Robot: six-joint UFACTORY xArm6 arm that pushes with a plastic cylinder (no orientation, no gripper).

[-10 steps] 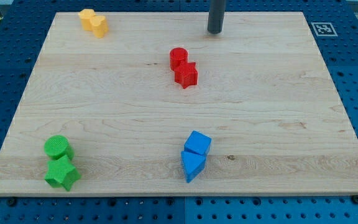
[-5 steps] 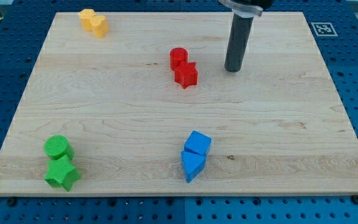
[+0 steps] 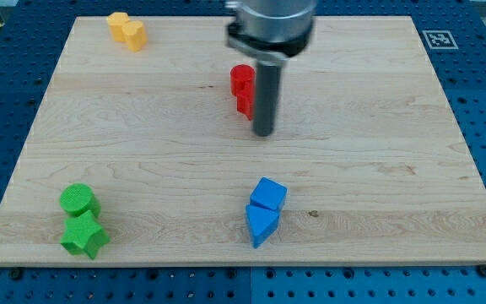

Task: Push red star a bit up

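The red star (image 3: 245, 103) lies on the wooden board (image 3: 395, 152) above centre, its right part hidden behind my rod. A red cylinder (image 3: 241, 78) touches it from the view's top. My tip (image 3: 263, 133) rests on the board just below and slightly right of the red star, very close to it; contact cannot be told.
Two yellow blocks (image 3: 126, 29) sit at the top left. A green cylinder (image 3: 78, 200) and a green star (image 3: 83, 235) sit at the bottom left. A blue cube (image 3: 269, 194) and a blue triangle (image 3: 261, 225) sit at bottom centre.
My tip has moved from the top of the board down and to the left, ending just below the red star. The blocks have not visibly moved.
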